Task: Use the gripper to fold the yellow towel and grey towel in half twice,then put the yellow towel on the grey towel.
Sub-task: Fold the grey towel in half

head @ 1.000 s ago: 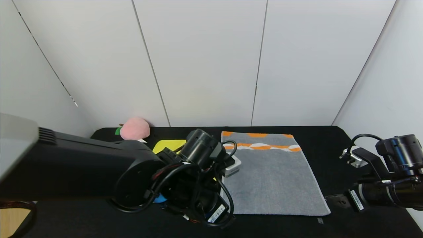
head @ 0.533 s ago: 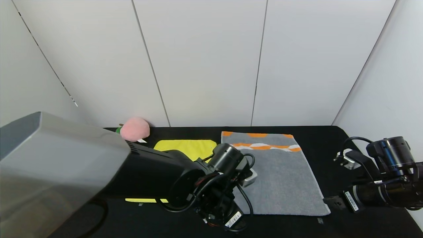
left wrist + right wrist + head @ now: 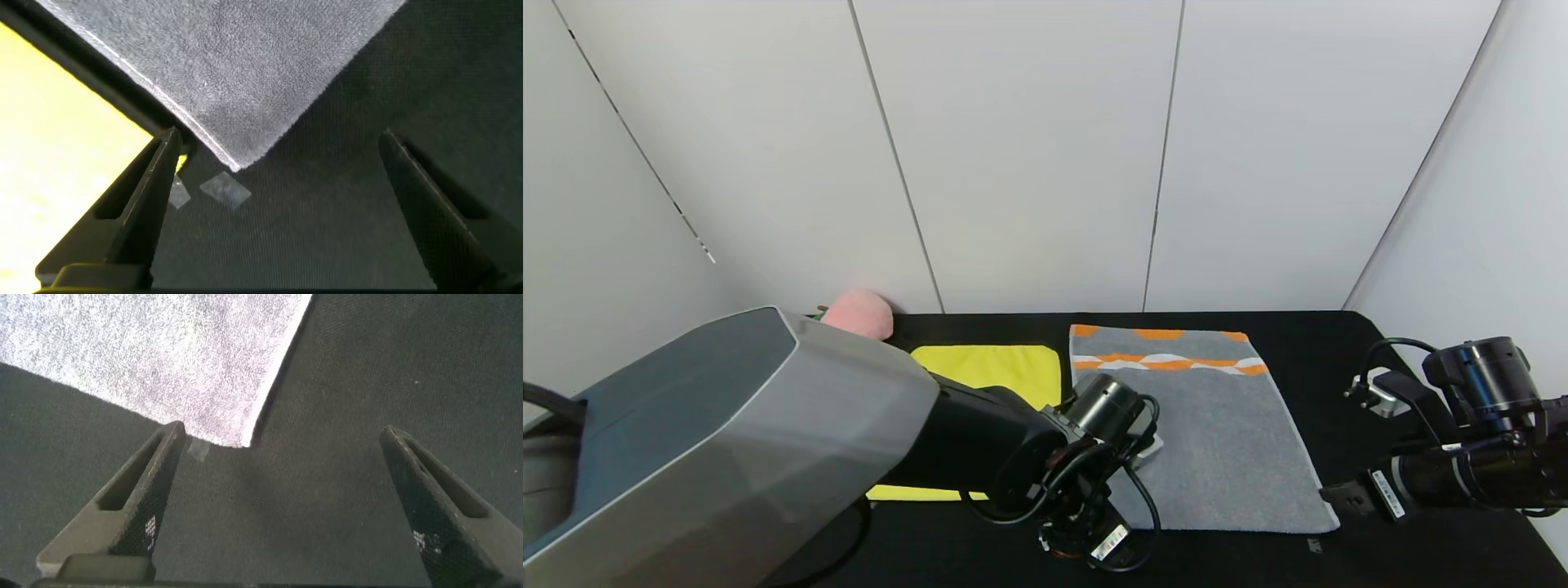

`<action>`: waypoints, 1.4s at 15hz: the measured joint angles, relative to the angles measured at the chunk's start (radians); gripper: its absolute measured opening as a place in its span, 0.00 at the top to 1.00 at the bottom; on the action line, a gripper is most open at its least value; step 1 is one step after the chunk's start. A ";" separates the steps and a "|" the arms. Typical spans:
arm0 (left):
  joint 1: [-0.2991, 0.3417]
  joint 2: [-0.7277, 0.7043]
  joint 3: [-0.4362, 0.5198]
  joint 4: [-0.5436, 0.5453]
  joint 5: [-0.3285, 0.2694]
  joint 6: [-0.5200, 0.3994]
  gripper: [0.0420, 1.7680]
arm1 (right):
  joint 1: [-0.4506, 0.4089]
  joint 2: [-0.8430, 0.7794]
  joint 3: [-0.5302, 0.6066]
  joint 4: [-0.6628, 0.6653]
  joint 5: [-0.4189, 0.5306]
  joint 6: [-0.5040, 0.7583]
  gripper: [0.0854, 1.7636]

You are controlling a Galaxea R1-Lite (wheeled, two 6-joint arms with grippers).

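Grey towel (image 3: 1196, 433): I see it lying flat on the black table (image 3: 1339, 343), unfolded, orange/white band at the far end, right of centre.
Yellow towel (image 3: 992, 367): flat, just beside the grey towel's left edge w/ a thin strip of table between; most of it is hidden by my L arm, so I can't say how far it's folded.
Left gripper (image 3: 278, 175): fingers spread wide, nothing between them; in its wrist cam they straddle the grey towel's near-left corner (image 3: 237, 163), w/ yellow cloth off to one side. From the head cam the L arm reaches across the yellow towel to that corner.
Right gripper (image 3: 282, 469): also wide apart & empty, over the grey towel's near-right corner (image 3: 237, 437); contact w/ cloth not evident.
Tape bits (image 3: 225, 189): small clear scraps on the table by the left corner.
Pink plush (image 3: 862, 310): far-left at the back wall, partly behind the L arm.
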 joint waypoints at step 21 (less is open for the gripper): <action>0.039 0.093 -0.074 0.016 0.011 -0.010 0.32 | 0.010 0.007 -0.007 -0.003 -0.013 0.000 0.03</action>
